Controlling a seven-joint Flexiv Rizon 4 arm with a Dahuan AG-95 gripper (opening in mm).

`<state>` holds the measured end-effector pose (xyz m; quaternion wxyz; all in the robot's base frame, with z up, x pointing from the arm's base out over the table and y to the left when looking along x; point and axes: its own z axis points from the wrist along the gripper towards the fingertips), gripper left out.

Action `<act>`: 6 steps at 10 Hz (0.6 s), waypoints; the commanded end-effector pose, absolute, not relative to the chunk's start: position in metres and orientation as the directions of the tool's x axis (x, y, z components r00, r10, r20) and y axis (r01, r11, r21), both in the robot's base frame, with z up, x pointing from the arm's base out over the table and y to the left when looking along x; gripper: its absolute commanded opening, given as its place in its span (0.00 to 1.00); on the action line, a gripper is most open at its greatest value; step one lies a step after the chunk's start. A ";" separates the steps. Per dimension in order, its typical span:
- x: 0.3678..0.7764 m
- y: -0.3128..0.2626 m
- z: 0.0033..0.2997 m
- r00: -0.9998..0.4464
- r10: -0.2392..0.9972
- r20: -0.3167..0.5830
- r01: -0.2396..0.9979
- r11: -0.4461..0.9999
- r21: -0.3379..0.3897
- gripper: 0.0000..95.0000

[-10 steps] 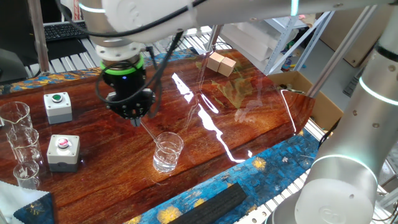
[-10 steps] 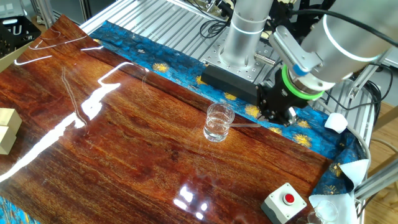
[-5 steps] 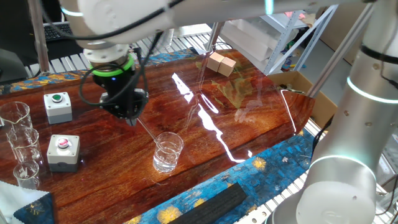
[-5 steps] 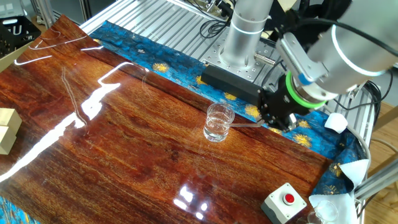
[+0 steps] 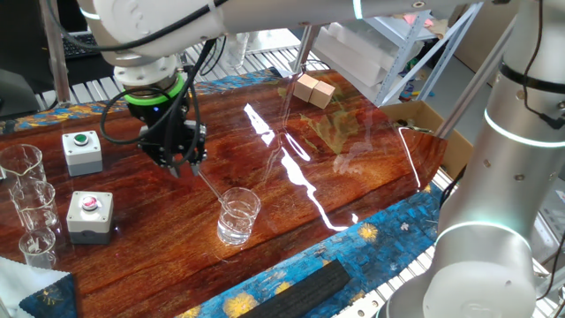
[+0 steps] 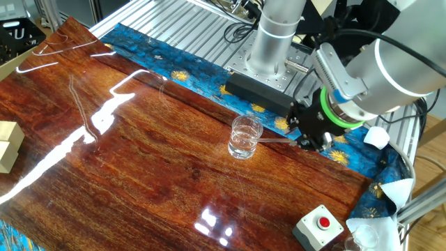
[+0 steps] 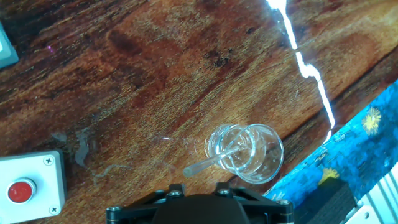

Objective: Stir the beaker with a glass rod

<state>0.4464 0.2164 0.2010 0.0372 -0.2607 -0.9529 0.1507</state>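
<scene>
Gripper (image 5: 181, 165) points steeply down over the wooden surface (image 5: 353, 168), its black fingers under a green-lit ring on the wrist. The upper end of the glass rod (image 5: 209, 188) lies right at the fingertips. The fingers are dark and a little apart in both fixed views, but the hand view shows only the black housing at its bottom edge, so I cannot tell whether the jaws clamp the rod or stand slightly apart from it.

From the fingertips the rod slants down into the beaker (image 5: 237, 216), with its lower end inside the glass and its shaft leaning on the rim on the gripper's side. In the hand view the rod (image 7: 214, 160) crosses the beaker's mouth, and its free end sticks out over the wood toward the camera. The beaker stands upright near the edge of the surface that borders the blue patterned cloth (image 5: 380, 234), apart from everything else on the wood.

A black bar (image 5: 305, 287) lies on the cloth beyond that edge. Toward the left end of the surface in one fixed view sit two grey button boxes, one with a green button (image 5: 82, 152) and one with a red button (image 5: 90, 215). Three clear beakers (image 5: 22, 208) stand grouped at that end's edge, just beside the boxes. Two pale wooden blocks (image 5: 314, 90) rest together near the far edge, well apart from the gripper. Bright streaks of reflected light run across the middle of the wood.
</scene>
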 end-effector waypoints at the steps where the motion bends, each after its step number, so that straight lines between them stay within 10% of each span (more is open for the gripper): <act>1: 0.452 0.218 0.201 -0.856 0.517 -0.003 0.492 0.811 -0.316 0.40; 6: 0.463 0.217 0.200 -0.843 0.537 -0.026 0.509 0.783 -0.357 0.40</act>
